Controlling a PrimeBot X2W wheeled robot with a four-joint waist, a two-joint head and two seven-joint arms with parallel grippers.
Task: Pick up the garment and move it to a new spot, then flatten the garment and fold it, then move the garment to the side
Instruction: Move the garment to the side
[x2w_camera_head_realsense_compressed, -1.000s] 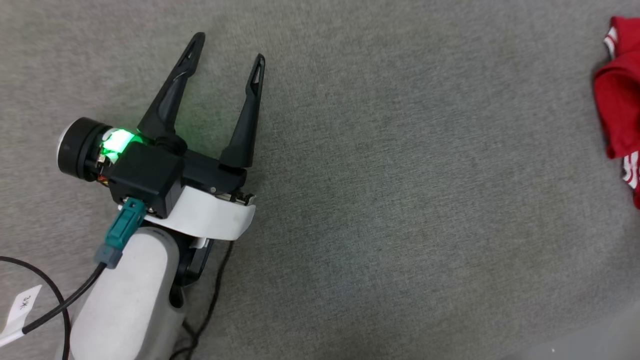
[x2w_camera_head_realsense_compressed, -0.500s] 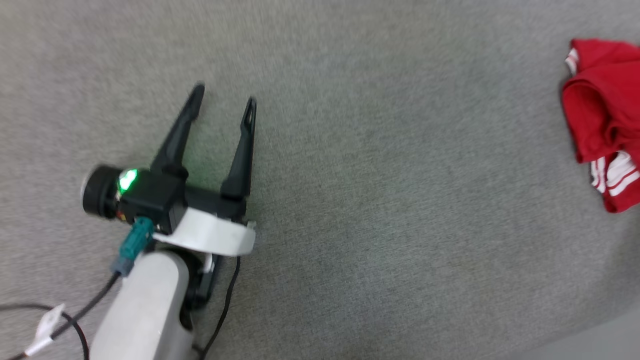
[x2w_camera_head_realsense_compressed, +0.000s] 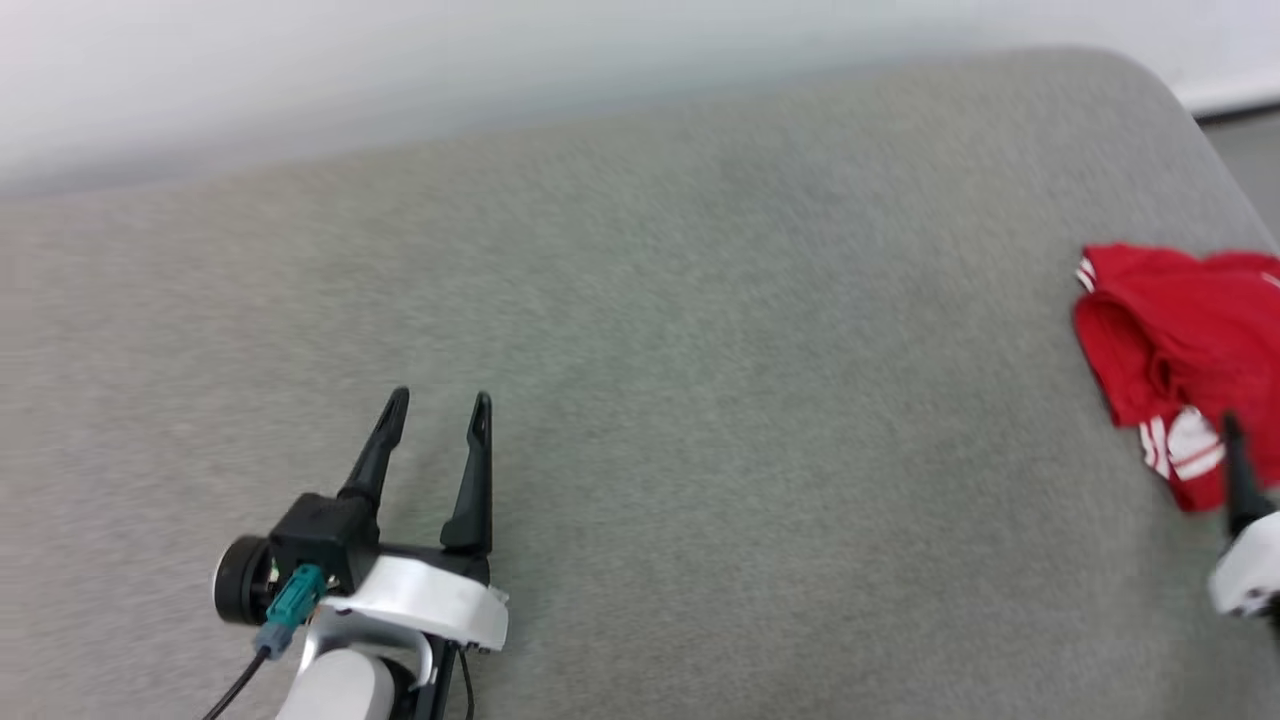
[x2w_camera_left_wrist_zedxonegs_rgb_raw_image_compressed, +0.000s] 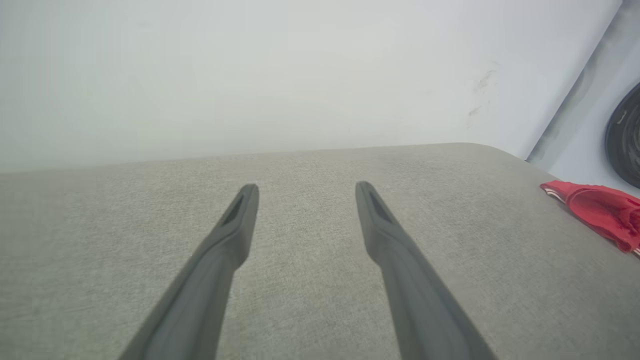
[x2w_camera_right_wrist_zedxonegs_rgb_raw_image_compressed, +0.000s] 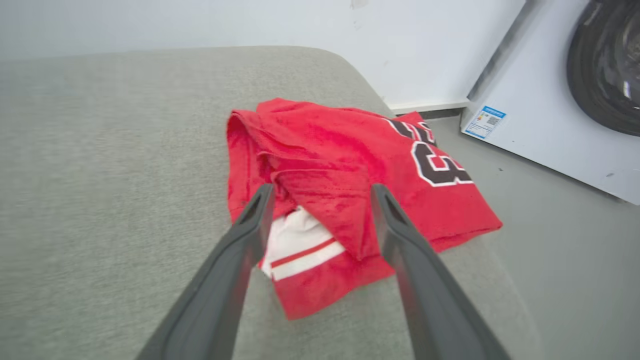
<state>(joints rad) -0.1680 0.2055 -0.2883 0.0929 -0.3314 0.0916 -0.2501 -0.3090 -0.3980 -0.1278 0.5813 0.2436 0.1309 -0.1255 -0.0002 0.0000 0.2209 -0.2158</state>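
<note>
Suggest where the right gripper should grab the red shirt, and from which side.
The raised red fold beside the white sleeve looks best: it seems to stand up off the rest of the shirt, so the fingers can pinch it. Come down from the robot's side; the open right gripper is lined up with it.

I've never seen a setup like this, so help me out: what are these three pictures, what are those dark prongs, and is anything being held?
It is a two-armed robot. One picture comes from a camera on its head, looking down; the other two come from its wrists, looking along each arm's two dark fingers. The left tool is open over the grey padded surface. The right tool is open too; the garment, a crumpled red shirt with a white striped sleeve, lies on that surface right in front of its fingers. Neither tool holds anything.
</note>
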